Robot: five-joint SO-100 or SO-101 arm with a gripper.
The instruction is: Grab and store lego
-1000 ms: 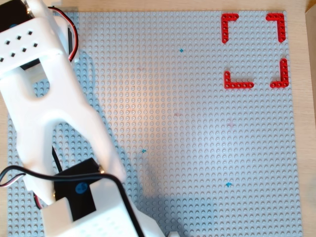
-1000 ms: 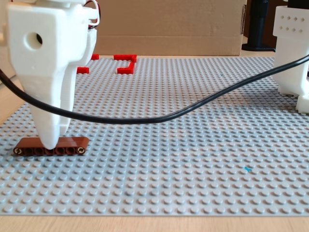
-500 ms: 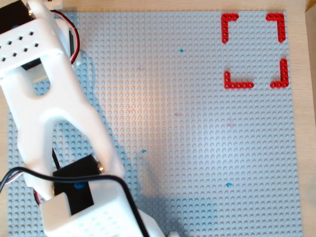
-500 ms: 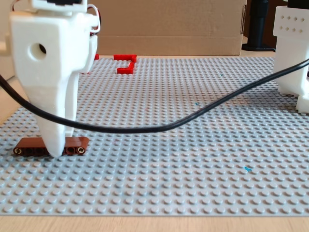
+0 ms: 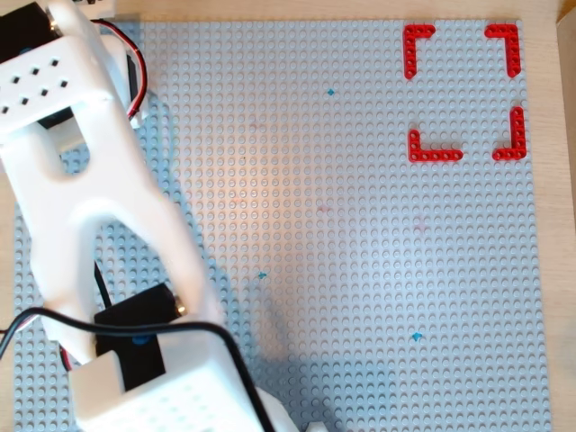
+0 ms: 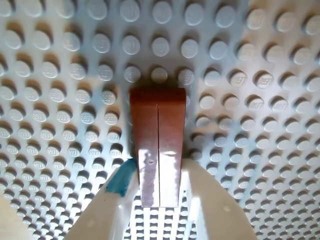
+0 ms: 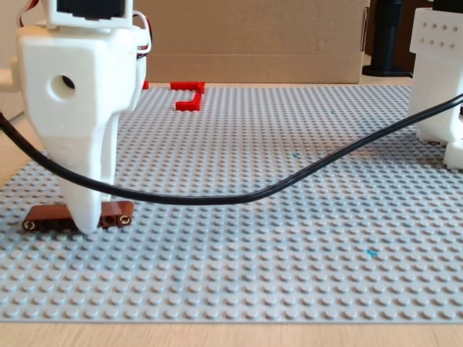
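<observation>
The lego (image 6: 157, 130) is a flat reddish-brown brick lying on the grey studded baseplate (image 6: 250, 50). In the wrist view my gripper (image 6: 159, 175) straddles its near end, one white finger pressed against each long side. The fixed view shows the gripper (image 7: 85, 225) down at the plate near the front left corner. The lego (image 7: 117, 215) sticks out on both sides of the finger and still rests flat. In the overhead view my white arm (image 5: 99, 225) covers the brick and the fingers.
Several red L-shaped corner pieces (image 5: 435, 148) mark a square at the baseplate's (image 5: 360, 225) far right in the overhead view. A black cable (image 7: 289, 184) sags across the fixed view. The arm's white base (image 7: 438, 79) and a cardboard box (image 7: 253, 40) stand behind.
The gripper has come down from touching the top of the lego until its fingers reach the baseplate around the brick. The lego has stayed in place.
</observation>
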